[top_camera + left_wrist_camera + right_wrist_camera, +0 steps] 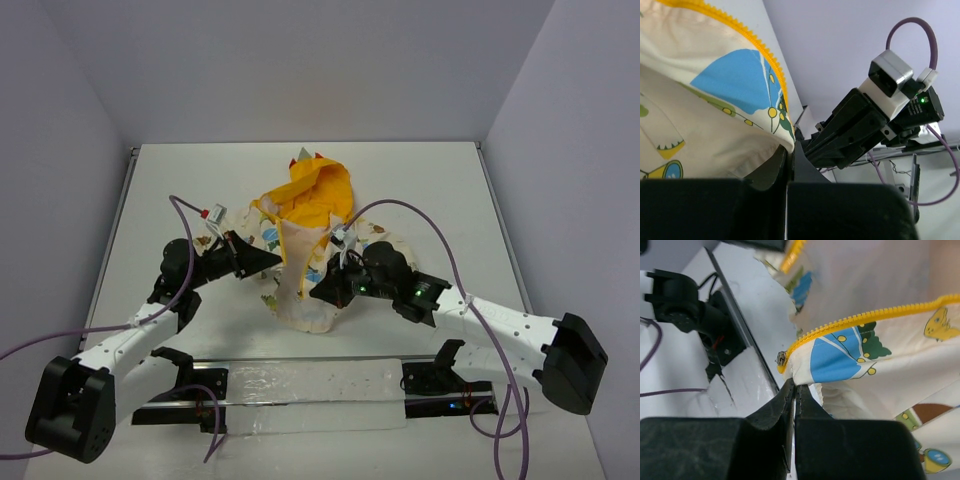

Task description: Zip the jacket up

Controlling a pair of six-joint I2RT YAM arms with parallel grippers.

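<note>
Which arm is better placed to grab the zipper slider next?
Right, probably. The right end effector pinches the jacket at a corner right beside the small metal slider ending the yellow teeth. The left end effector also grips the jacket, but no slider shows in its view.

Right end effector (792, 390) is clamped shut on the jacket (880, 355) at its cream corner, right under the yellow zipper (865, 316) end, where a small metal bit (781, 358) sits.

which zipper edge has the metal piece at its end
The jacket edge the right gripper pinches: metal piece at its corner; the left gripper's edge shows only yellow teeth.
</note>
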